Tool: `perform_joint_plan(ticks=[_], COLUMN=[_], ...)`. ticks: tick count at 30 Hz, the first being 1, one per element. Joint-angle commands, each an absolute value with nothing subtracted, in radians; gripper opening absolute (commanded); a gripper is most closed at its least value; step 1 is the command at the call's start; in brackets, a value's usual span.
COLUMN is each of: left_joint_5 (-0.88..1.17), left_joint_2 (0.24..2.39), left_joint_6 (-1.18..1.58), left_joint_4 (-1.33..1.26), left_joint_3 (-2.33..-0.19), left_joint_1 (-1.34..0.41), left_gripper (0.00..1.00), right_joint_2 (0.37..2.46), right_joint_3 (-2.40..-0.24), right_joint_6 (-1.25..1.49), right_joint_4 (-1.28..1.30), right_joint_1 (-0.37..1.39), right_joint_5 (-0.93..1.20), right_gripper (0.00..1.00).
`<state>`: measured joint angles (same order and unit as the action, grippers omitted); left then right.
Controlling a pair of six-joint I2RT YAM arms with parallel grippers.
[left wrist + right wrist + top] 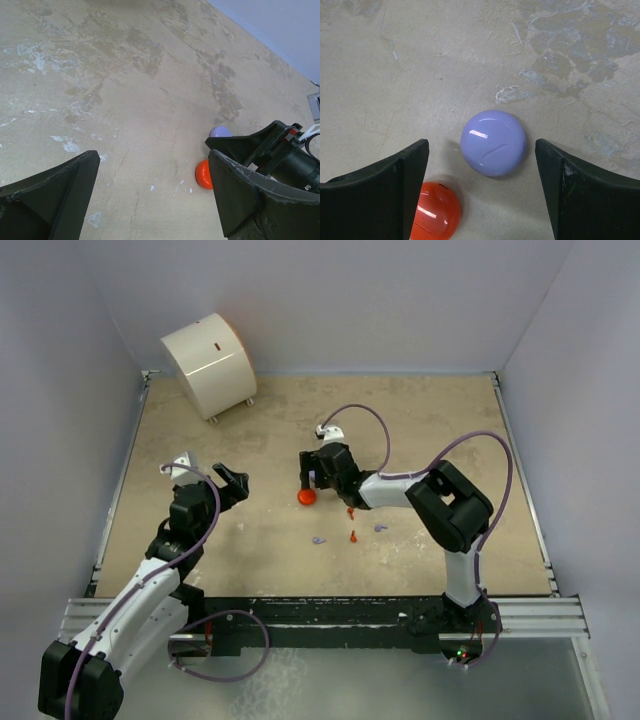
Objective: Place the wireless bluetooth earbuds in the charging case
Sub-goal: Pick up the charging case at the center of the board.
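Open right hand (481, 150) straddles lilac case (493, 142), finger (380, 190) half-hiding orange case (437, 215); left hand (152, 156) open.

Two arms seen from above, both end effectors with jaws apart.
The left arm (150, 590) rises from the lower left of the frame and slants up and to the right. It carries the left end effector (236, 483) at centre left, fingers spread wide. The right arm (455, 510) stands at lower right with its elbow bent and its forearm reaching left to frame centre. The right end effector (311, 482) points left at a slant, its fingers well apart in the wrist view.
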<state>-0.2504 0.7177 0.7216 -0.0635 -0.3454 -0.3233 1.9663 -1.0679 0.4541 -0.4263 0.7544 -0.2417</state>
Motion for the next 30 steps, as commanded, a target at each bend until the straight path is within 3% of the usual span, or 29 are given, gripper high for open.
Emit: perform_joint_plan(ticks=[1, 11, 30], left_joint_5=[-0.262, -0.272, -0.288], left_joint_2=[0.718, 0.631, 0.606], left_joint_6=[0.710, 0.710, 0.707], left_joint_4=[-0.111, -0.043, -0.024], left_joint_3=[-0.348, -0.344, -0.325], left_joint_1=[-0.327, -0.328, -0.328], left_gripper=[0.90, 0.90, 0.90], right_joint_2=[1.934, 1.939, 2.003], right_joint_3=[-1.099, -1.139, -1.212], right_joint_6=[0.457, 0.485, 0.430], right_joint_4=[-0.375, -0.357, -0.297], right_joint_1=[0.788, 0.875, 0.861], right_joint_5=[-0.216, -0.206, -0.327], right_gripper=[0.88, 0.88, 0.90])
